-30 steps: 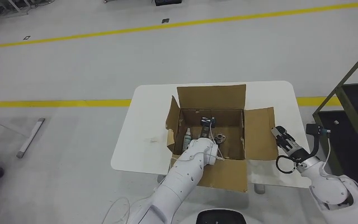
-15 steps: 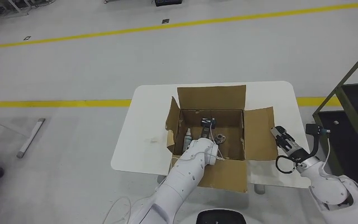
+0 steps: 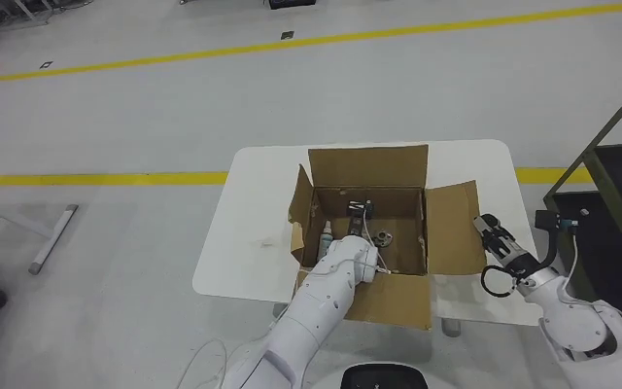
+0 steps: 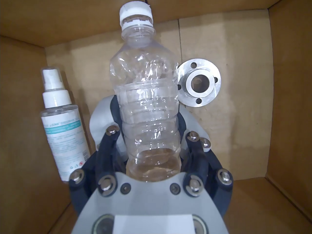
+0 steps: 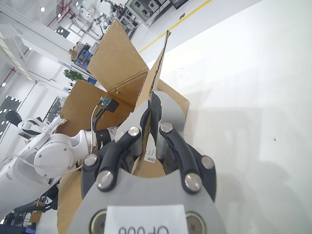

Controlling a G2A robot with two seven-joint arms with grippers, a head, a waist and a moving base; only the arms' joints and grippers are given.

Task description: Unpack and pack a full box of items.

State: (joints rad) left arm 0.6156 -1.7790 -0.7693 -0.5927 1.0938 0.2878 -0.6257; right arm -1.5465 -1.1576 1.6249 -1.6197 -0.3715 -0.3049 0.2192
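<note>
item: cardboard box, four flaps open, standing on the white bench.
left claw: down inside the box, closed around the lower body of a clear plastic bottle.
clear plastic bottle: white cap on, a little liquid at its base, cap pointing toward the box's back wall; whether it rests on the box floor or is raised off it cannot be told.
spray bottle: white pump, teal label, lying on the box floor along the left wall, apart from the claw.
metal flange: round, with bolt holes, on the box floor just beside the clear bottle, on the right-wall side.
right claw: outside the box, pinched shut on the edge of the right side flap, holding it.
progress, as judged: unpacking looks barely under way; all three items seen lie within the box walls, one of them in hand.
left to do, as judged: lift out the clear bottle, then the spray bottle and flange; all of the repacking.
</note>
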